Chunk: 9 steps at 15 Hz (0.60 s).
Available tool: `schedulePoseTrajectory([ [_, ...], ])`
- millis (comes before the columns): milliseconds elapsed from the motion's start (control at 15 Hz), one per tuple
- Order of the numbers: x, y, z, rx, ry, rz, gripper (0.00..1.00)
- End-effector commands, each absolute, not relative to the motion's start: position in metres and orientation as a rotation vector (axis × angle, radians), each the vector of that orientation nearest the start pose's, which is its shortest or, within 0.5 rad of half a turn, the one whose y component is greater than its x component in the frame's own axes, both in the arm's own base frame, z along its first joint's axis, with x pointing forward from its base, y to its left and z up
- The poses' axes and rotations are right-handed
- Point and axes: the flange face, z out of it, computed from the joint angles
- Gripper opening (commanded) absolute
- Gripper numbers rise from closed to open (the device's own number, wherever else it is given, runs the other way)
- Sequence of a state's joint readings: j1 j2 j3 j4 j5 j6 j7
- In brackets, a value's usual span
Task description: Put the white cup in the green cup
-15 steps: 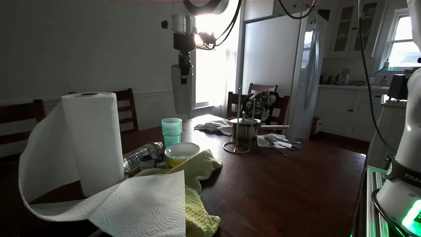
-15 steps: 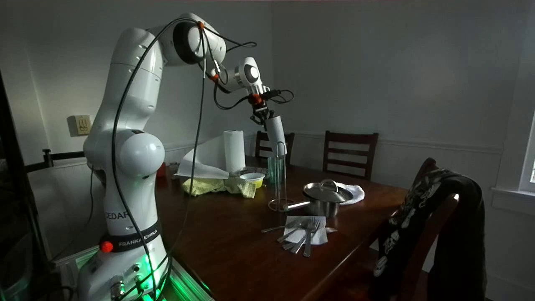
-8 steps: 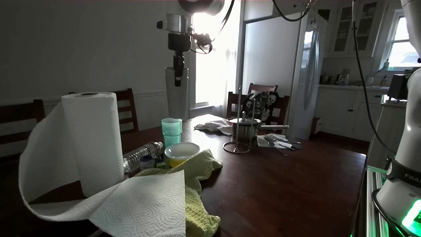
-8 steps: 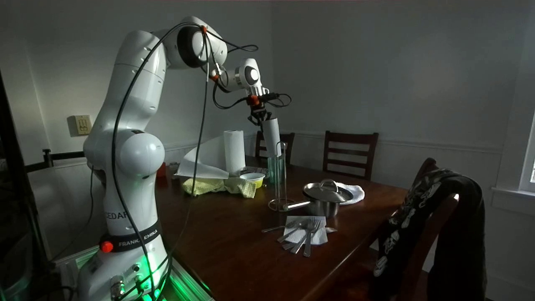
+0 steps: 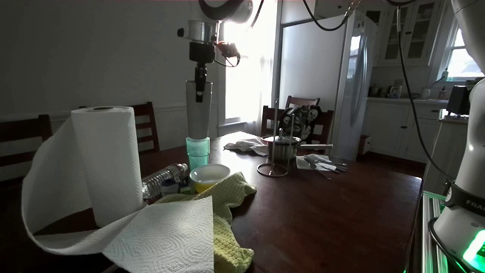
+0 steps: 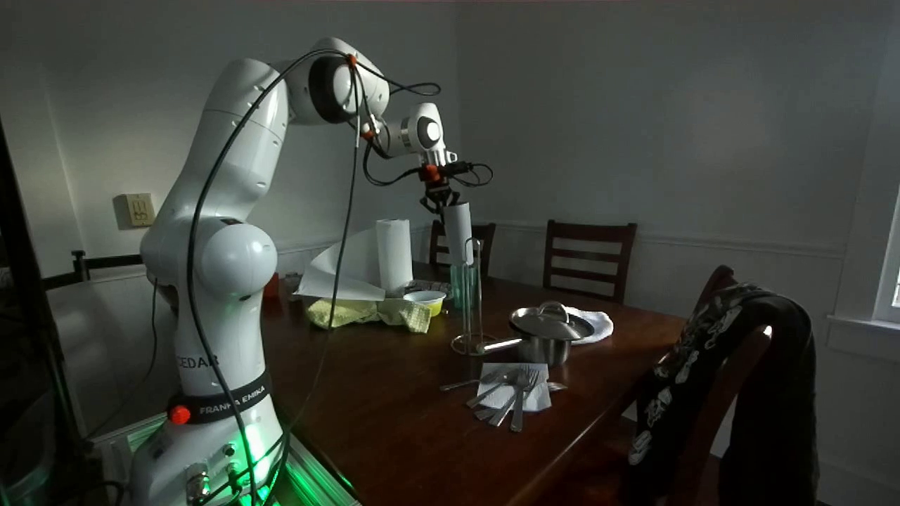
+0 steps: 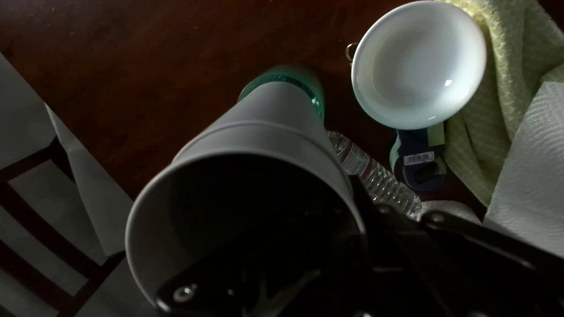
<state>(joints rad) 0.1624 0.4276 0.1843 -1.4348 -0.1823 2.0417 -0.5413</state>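
White cup (image 5: 199,120) held at the mouth of the green cup (image 5: 197,154)

The Robotiq gripper (image 5: 199,94) is clamped on the white cup near its top; in an exterior view one finger lies along the outer wall. The white cup leans slightly, and its lower end meets the green cup's rim (whether the base has passed below it, I cannot tell). In the wrist view, green shows around that lower end. The green cup stands upright on the dark wooden table (image 5: 322,220). Just beside it sits a yellow bowl (image 5: 205,185) with a white inside; near both, a clear plastic bottle (image 5: 161,182) lies on its side. A yellow-green cloth (image 5: 223,197) is partly hidden by the loose sheet of a paper-towel roll (image 5: 108,163). A lidded steel saucepan (image 6: 550,337) stands near a metal wire stand (image 5: 274,138), with forks (image 6: 518,404) on a napkin (image 6: 542,401) close by.
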Motion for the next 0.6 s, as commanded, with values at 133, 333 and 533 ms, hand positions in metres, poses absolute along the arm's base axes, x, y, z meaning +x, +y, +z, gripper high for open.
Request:
schedulePoseTrajectory([
  [133,0.688,0.206,0.467,-2.892,-1.394,-0.325,0.01],
  [333,0.694,0.202,0.46,-2.893,-1.377,-0.314,0.01],
  [533,0.697,0.199,0.452,-2.875,-1.341,-0.293,0.01],
])
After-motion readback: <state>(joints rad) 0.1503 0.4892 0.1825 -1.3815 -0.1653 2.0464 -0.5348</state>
